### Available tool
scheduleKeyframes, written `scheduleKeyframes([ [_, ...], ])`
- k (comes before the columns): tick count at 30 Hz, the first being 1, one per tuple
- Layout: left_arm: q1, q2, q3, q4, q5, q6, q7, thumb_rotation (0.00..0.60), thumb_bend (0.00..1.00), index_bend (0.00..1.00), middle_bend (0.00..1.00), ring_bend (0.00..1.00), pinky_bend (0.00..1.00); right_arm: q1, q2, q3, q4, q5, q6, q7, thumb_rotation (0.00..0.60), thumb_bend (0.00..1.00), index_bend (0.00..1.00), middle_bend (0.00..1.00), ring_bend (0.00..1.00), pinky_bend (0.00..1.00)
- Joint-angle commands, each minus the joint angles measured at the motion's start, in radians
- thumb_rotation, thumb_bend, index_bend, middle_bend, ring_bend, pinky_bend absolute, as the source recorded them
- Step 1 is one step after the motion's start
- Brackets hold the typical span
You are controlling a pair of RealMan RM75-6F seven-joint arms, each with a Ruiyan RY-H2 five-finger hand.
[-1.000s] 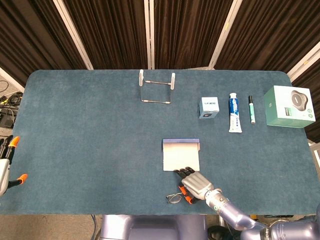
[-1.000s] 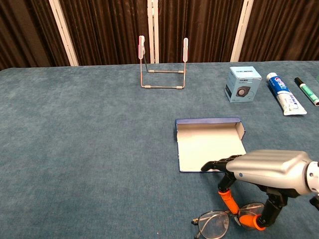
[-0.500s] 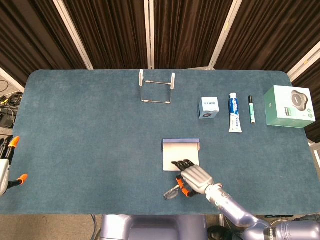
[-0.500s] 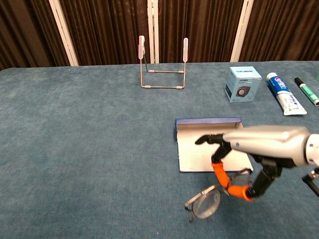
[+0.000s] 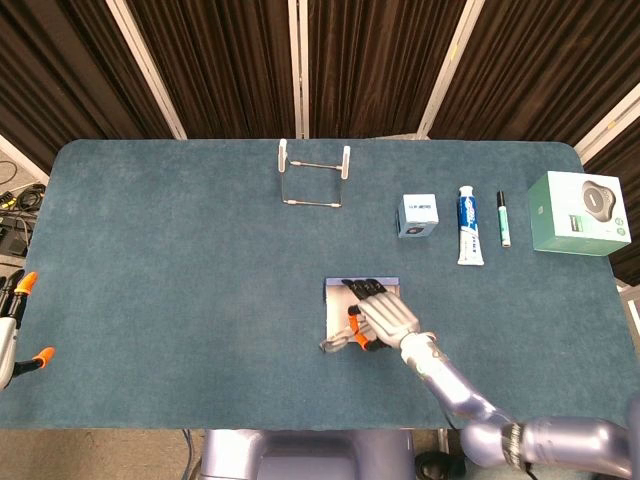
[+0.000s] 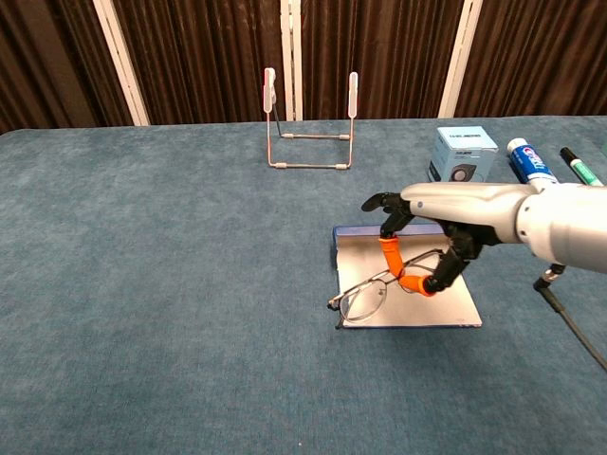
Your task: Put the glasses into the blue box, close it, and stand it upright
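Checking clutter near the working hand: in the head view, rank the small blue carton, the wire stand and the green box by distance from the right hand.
From the right hand:
1. Small blue carton, behind, slightly right.
2. Wire stand, far edge, left.
3. Green box, far right.

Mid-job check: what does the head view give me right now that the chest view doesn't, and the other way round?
Only the head view shows the left robot hand parked off the table's left edge and the whole green box at far right.

Only the chest view shows the glasses clearly lifted, tilted over the open blue box, pinched by orange-tipped fingers.

Both show the right robot hand over the box, the wire stand, the small blue carton, the toothpaste and the marker.
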Motion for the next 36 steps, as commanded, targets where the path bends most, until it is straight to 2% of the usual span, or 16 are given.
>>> scheduleKeyframes([
  [1, 0.000, 0.002, -0.001, -0.001, -0.001, -0.002, -0.006, 0.600, 0.00, 0.00, 0.00, 0.00, 0.00, 0.025, -0.041, 0.022, 0.051, 0.041, 0.005, -0.024, 0.600, 0.39, 0.64, 0.00, 0.00, 0.00],
  [6, -0.002, 0.007, -0.003, 0.002, -0.007, -0.006, -0.020, 0.600, 0.00, 0.00, 0.00, 0.00, 0.00, 0.046, -0.088, 0.045, 0.150, 0.086, -0.005, -0.020, 0.600, 0.39, 0.64, 0.00, 0.00, 0.00],
  [15, -0.011, 0.005, -0.009, 0.015, -0.029, -0.026, -0.024, 0.600, 0.00, 0.00, 0.00, 0.00, 0.00, 0.059, -0.136, 0.060, 0.243, 0.109, -0.003, -0.017, 0.600, 0.40, 0.64, 0.00, 0.00, 0.00],
  [17, -0.012, 0.003, -0.010, 0.016, -0.032, -0.028, -0.023, 0.600, 0.00, 0.00, 0.00, 0.00, 0.00, 0.059, -0.147, 0.059, 0.260, 0.114, 0.001, -0.019, 0.600, 0.40, 0.58, 0.00, 0.00, 0.00],
  [20, -0.015, 0.003, -0.009, 0.017, -0.033, -0.033, -0.022, 0.600, 0.00, 0.00, 0.00, 0.00, 0.00, 0.056, -0.149, 0.053, 0.267, 0.108, 0.007, -0.026, 0.600, 0.38, 0.41, 0.00, 0.00, 0.00],
  [23, -0.018, 0.004, -0.004, 0.016, -0.024, -0.037, -0.022, 0.600, 0.00, 0.00, 0.00, 0.00, 0.00, 0.049, -0.141, 0.049, 0.264, 0.081, 0.026, -0.028, 0.600, 0.32, 0.26, 0.00, 0.00, 0.00],
  [25, -0.018, 0.004, -0.001, 0.016, -0.015, -0.036, -0.027, 0.600, 0.00, 0.00, 0.00, 0.00, 0.00, 0.039, -0.131, 0.049, 0.251, 0.060, 0.036, -0.015, 0.600, 0.27, 0.21, 0.00, 0.00, 0.00],
  [36, -0.017, 0.008, 0.010, 0.007, 0.012, -0.032, -0.032, 0.600, 0.00, 0.00, 0.00, 0.00, 0.00, 0.016, -0.076, 0.042, 0.149, -0.043, 0.072, -0.002, 0.600, 0.01, 0.15, 0.00, 0.00, 0.00],
])
